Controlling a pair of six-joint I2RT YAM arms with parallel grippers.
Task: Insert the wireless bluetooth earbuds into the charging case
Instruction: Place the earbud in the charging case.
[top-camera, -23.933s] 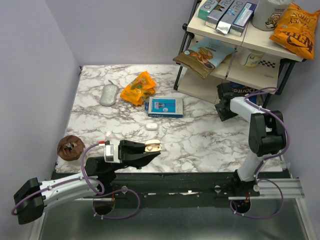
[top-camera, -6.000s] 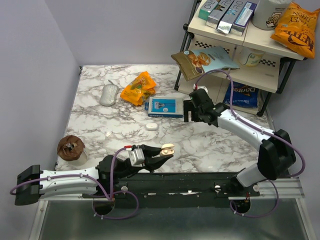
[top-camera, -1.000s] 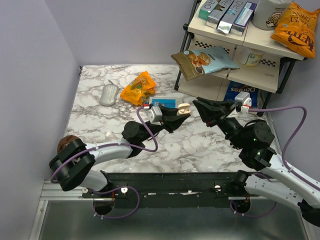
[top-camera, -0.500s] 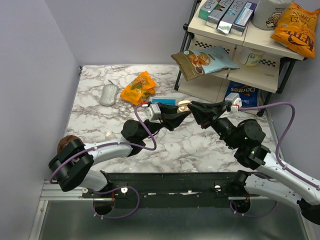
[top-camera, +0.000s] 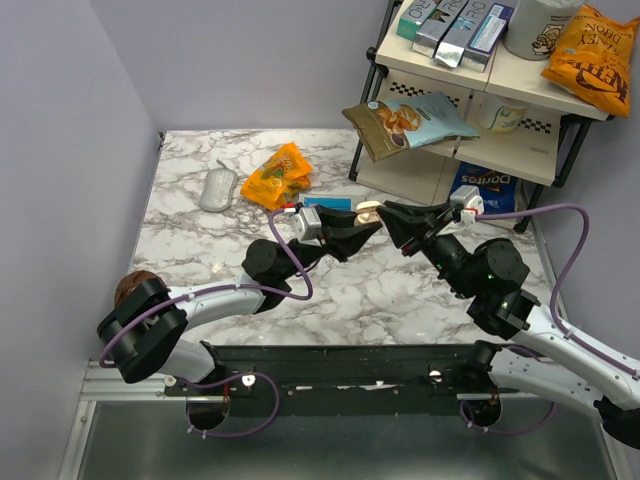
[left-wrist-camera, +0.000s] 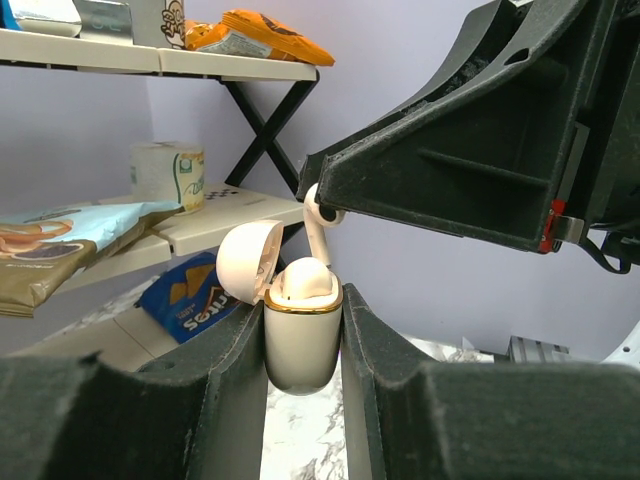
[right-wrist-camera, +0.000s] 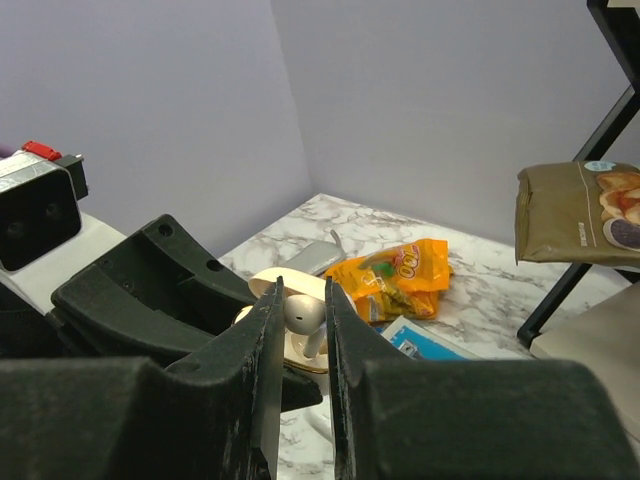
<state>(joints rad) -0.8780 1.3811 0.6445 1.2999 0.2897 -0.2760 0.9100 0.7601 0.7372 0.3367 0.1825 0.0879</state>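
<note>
Insertion step. The left tool clamps the small glossy cream-white rounded charging case, lid open, above the marble tabletop. The right tool pinches a tiny cream-beige earbud just over it. The next move probably calls for a straight, aligned lowering.

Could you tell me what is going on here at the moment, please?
The left tool is shut on the charging case, held upright with its lid flipped open. The right tool grips an earbud by its head, stem pointing down at the case's opening. A cream piece, probably the other earbud, sits in the case. The held one is not yet seated.
</note>
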